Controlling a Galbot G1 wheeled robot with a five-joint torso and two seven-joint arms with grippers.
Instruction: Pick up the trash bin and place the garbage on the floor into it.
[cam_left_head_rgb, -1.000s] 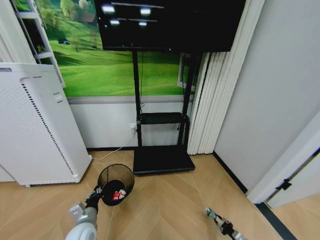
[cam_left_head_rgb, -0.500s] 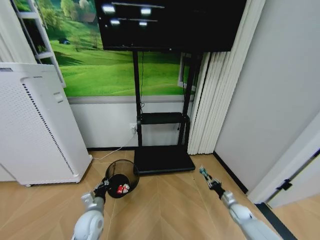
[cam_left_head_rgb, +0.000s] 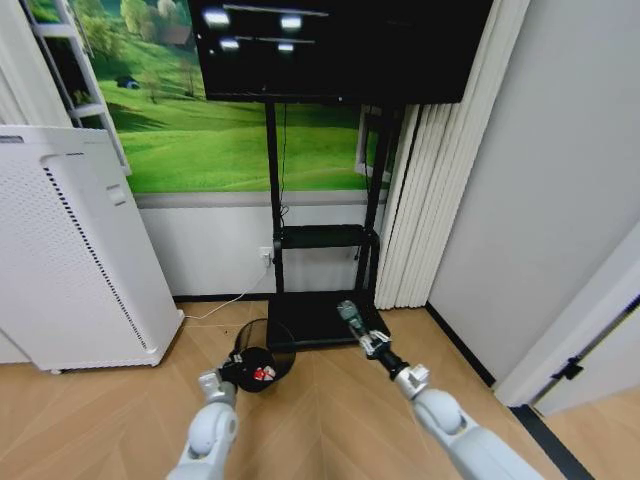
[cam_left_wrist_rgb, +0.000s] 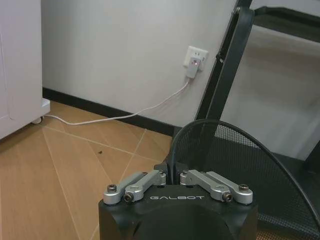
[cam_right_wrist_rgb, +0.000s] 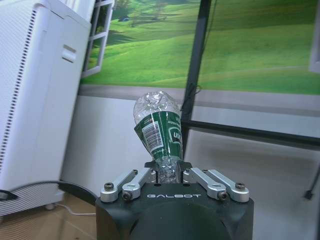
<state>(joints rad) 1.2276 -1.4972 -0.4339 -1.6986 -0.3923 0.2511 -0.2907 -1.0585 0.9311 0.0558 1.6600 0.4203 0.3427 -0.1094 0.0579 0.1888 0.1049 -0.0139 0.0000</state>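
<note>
The trash bin, a small black wire-mesh basket, hangs tilted over the wooden floor with my left gripper shut on its near rim. In the left wrist view the left gripper pinches the rim and the trash bin's mesh wall curves away beyond it. Red-and-white garbage lies inside the bin. My right gripper is shut on a clear bottle with a green label, held above and right of the bin. The bottle sticks out forward, roughly level, from the right gripper.
A tall white appliance stands at the left. A black TV stand base lies just behind the bin, with white curtains and a door to the right. A wall socket with a white cable sits low on the wall.
My left gripper has carried the bin rightward and farther away. My right gripper has swung up and to the left with the bottle, closing in on the bin.
</note>
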